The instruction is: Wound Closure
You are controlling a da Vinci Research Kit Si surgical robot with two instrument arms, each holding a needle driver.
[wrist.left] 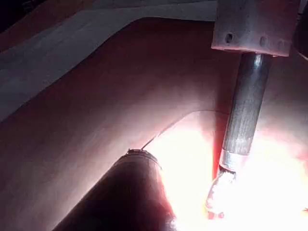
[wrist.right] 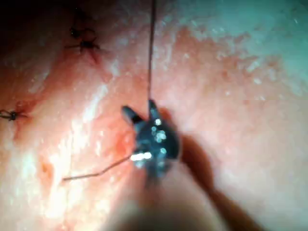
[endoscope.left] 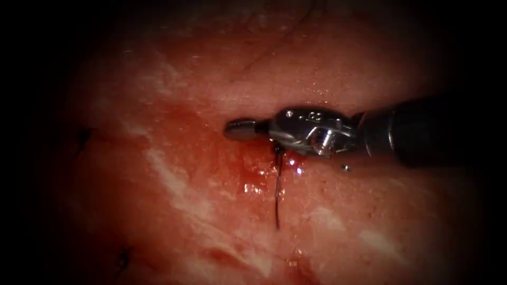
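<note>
My right tool reaches in from the right over the tissue, level with the wet red cut. Its jaws stand open: both point left, one overlapping the other. A dark thread runs from under the jaws straight down the picture and lies on the tissue. The right wrist view has the open right tool with a taut thread running away from one jaw tip and a slack, kinked thread trailing off its side. Nothing sits between the jaws.
Two dark tied stitches sit on the tissue at the far left, seen also as stitches from the right wrist. Red fluid pools around the cut. In the left wrist view, the left arm's dark shaft lies beside the right arm's metal shaft.
</note>
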